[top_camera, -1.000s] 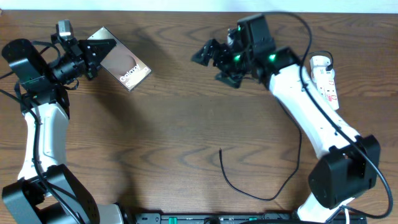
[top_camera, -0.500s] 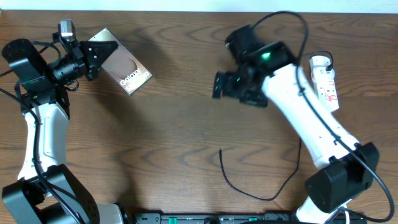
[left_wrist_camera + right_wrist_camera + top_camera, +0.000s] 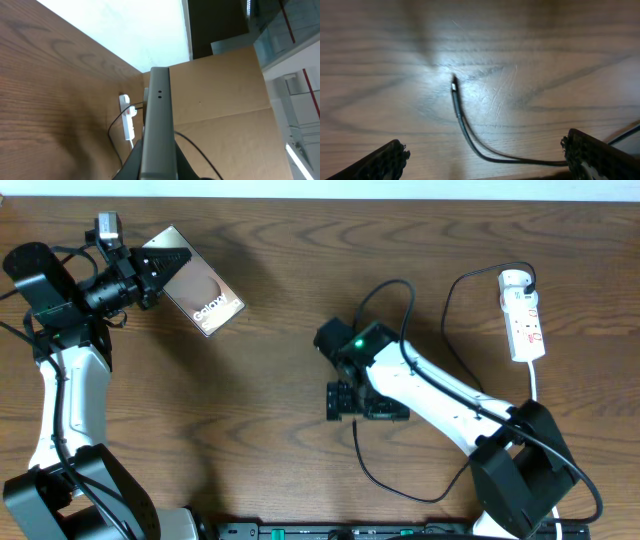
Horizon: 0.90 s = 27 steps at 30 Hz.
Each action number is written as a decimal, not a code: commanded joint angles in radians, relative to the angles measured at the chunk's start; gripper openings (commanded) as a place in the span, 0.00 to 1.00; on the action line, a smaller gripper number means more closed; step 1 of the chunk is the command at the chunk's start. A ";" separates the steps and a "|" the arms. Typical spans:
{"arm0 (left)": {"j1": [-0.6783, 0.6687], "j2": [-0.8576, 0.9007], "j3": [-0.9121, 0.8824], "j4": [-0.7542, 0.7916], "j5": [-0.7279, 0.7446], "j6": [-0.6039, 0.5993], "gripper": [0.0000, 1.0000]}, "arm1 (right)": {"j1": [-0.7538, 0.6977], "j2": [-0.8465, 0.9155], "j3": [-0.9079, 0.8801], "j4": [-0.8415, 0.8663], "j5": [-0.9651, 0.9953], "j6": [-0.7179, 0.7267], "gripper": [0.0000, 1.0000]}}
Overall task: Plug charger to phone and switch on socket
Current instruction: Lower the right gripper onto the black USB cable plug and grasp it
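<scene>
My left gripper (image 3: 150, 268) is shut on the phone (image 3: 205, 292), a light bronze slab with white lettering held tilted above the table's back left. The left wrist view shows the phone's grey edge (image 3: 159, 120) rising from between that gripper's (image 3: 157, 167) jaws. The charger (image 3: 372, 475), a thin black cable, lies in the front middle of the table. My right gripper (image 3: 340, 402) hovers open just above the cable's free end. In the right wrist view the plug tip (image 3: 454, 86) lies on the wood ahead of the right gripper (image 3: 487, 160), untouched, between widely spread fingers (image 3: 380, 162). The white socket (image 3: 525, 315) lies back right.
The socket's white cord (image 3: 533, 380) runs toward the front behind the right arm. The charger's black cable (image 3: 455, 290) runs from the socket. In the left wrist view the socket (image 3: 128, 117) shows far off, with a brown cardboard wall (image 3: 225, 90) beyond the table.
My right arm has swung from the back of the table, near the socket, forward and down over the charger's free end. The left arm and phone have stayed put.
</scene>
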 commanded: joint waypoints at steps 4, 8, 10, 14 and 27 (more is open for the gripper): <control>0.001 -0.009 0.003 0.012 0.035 0.021 0.07 | 0.042 -0.005 -0.100 0.073 -0.061 0.090 0.98; 0.001 -0.009 0.003 0.012 0.035 0.028 0.07 | 0.061 -0.005 -0.134 0.119 -0.065 0.109 0.94; 0.001 -0.009 0.003 0.012 0.035 0.027 0.07 | 0.067 -0.005 -0.142 0.135 -0.076 0.108 0.93; 0.001 -0.009 0.003 0.012 0.035 0.028 0.07 | 0.067 -0.005 -0.146 0.151 -0.100 0.109 0.91; 0.001 -0.009 0.003 0.012 0.035 0.039 0.07 | 0.064 0.064 -0.146 0.169 -0.107 0.108 0.90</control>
